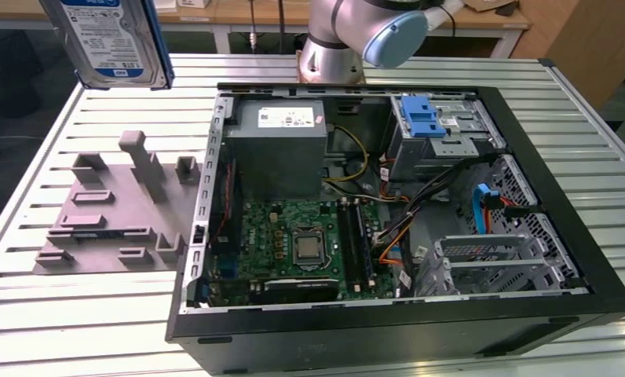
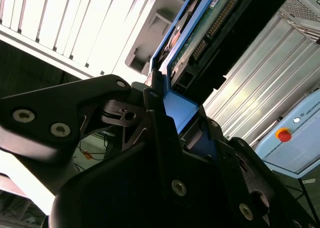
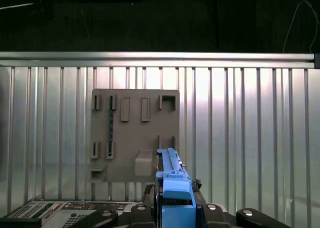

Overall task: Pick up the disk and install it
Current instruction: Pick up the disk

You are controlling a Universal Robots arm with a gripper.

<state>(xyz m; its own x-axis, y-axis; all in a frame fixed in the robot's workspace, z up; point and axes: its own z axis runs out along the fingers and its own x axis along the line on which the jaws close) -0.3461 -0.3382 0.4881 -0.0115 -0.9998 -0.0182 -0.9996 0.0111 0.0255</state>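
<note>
The gripper (image 2: pixel 181 119) is clamped on the blue-framed edge of the disk (image 1: pixel 114 39), which is held in the air over the counter (image 1: pixel 82 314), well apart from the open computer case (image 1: pixel 396 318). The pickup looks done. The installation is not yet done.

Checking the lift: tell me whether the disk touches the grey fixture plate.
Apart. In the exterior view the disk hangs in the air above the grey fixture plate, with bare table slats showing between them.

open computer case (image 1: pixel 396 330) — grey holder plate (image 1: pixel 103 224) beside
</note>
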